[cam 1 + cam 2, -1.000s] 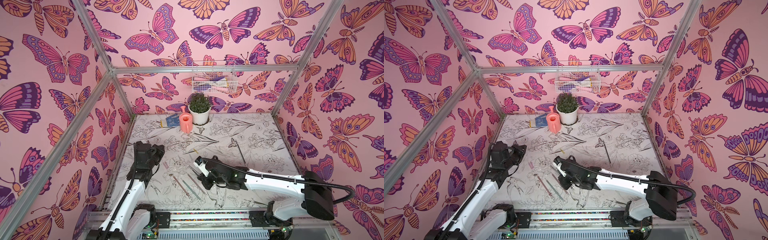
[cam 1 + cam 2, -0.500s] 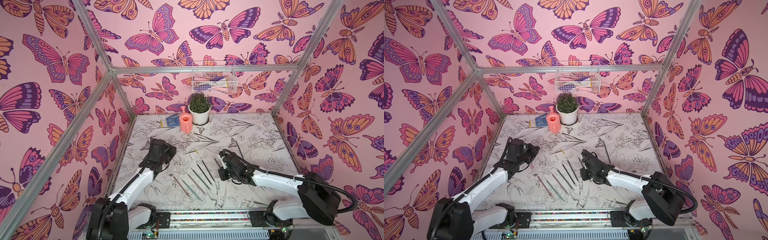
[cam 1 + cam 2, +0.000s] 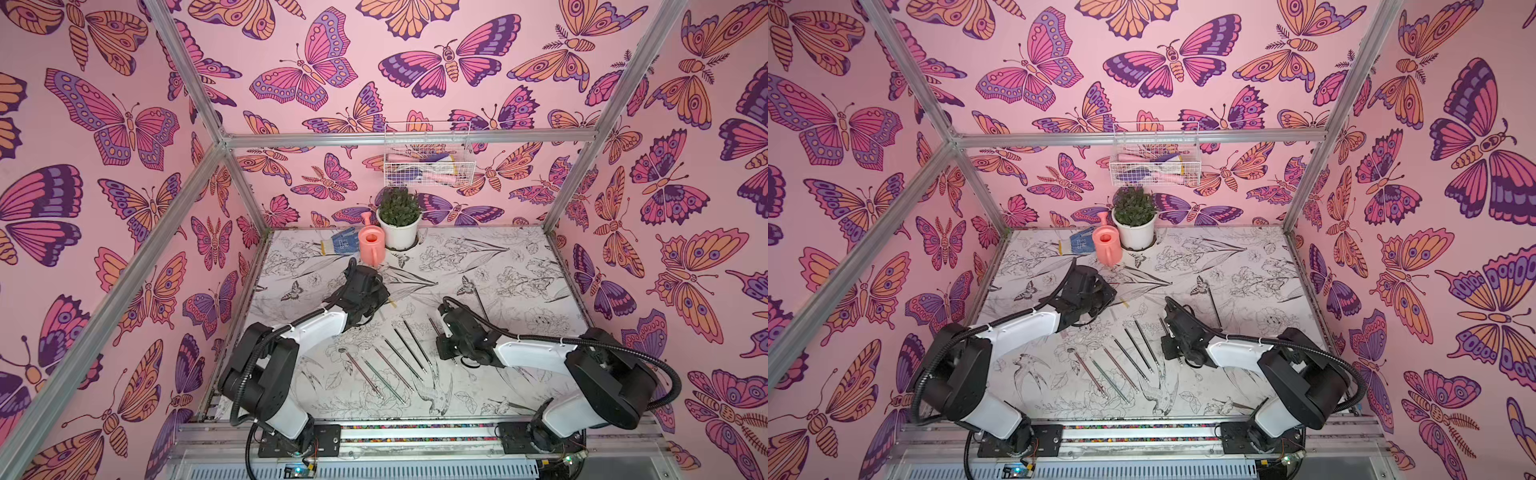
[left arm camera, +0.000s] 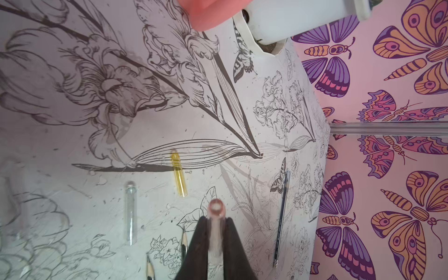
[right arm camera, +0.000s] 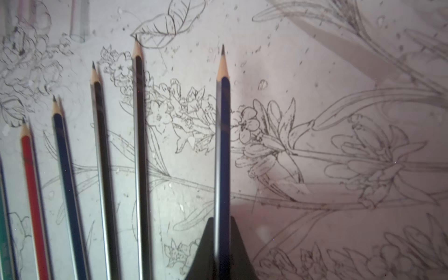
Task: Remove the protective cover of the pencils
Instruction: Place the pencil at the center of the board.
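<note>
Cover and pencil apart, one in each arm. Left gripper (image 4: 215, 219) clamped on pinkish clear cover (image 4: 215, 242), near watering can (image 3: 372, 247). Right gripper (image 5: 221, 221) clenched on dark-blue pencil (image 5: 223, 145), tip bare. Six more pencils (image 3: 395, 357) lie fanned on table (image 3: 532, 299) between arms. Yellow cover (image 4: 179, 174) and clear cover (image 4: 130, 213) lie loose. Step judged: this pencil uncapped. Next move calls for setting cover by loose ones, laying pencil in row, then checking lone pencil (image 3: 482, 301); cannot tell whether it is capped.

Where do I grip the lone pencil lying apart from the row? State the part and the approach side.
Grip the lone pencil mid-shaft, coming straight down from above, jaws across its width. It lies flat on the table, long and thin, with bare surface either side.
</note>
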Controlling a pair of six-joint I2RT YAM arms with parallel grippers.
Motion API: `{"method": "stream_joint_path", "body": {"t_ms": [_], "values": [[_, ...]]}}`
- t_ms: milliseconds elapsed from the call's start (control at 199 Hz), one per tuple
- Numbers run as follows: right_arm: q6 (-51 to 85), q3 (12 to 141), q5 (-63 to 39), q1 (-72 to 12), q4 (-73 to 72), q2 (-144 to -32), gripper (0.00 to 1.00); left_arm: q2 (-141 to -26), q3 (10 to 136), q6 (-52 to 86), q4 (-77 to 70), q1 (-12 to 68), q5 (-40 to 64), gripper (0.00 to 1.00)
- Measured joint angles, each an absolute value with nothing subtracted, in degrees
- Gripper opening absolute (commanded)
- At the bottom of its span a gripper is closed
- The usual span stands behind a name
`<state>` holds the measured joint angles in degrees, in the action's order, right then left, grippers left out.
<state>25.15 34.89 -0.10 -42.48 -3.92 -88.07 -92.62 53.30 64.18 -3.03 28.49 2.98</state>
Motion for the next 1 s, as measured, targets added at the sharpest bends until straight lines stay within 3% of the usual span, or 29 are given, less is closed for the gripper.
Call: {"method": "stream_joint_path", "body": {"t_ms": [85,296,998], "values": [[25.19,35.99,-0.49,-42.33,-5.63,-89.86,0.03,-96.12,55.77,64.18,-3.18,28.67,2.98,0.05],[25.3,38.22,-1.78,-42.35,-7.51,-92.77,0.22,-103.35,61.36,64.12,-3.07,28.91,3.05,0.07],[25.12,35.62,-3.62,-42.35,-3.88,-87.68,0.22,-114.69,72.47,63.81,0.93,29.56,4.27,0.07]]}}
